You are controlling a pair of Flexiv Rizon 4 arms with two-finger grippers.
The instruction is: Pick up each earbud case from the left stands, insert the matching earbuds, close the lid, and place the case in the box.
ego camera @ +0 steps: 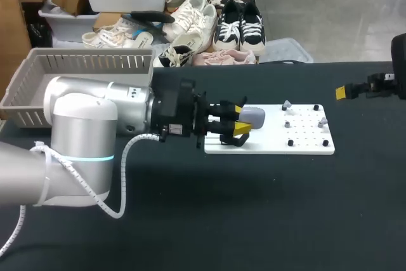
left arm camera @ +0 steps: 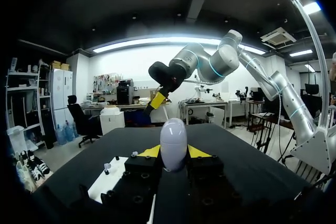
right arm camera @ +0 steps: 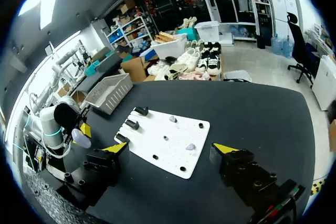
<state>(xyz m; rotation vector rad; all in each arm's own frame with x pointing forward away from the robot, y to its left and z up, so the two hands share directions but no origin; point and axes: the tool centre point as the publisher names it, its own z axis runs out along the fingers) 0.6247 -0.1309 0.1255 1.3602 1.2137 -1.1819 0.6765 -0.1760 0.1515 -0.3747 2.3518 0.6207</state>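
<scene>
Earbud case (left arm camera: 173,141) sits clamped in the left jaws, its base hidden between them; right jaws gape wide.

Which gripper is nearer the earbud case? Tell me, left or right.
Left. The left gripper is shut on the earbud case; the right gripper hangs open beyond the far end of the white board.

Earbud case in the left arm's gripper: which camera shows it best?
The left wrist view: the earbud case stands large between the left gripper's yellow tips. The head view shows it partly hidden by that gripper's fingers; the right wrist view shows it only small and far off.
</scene>
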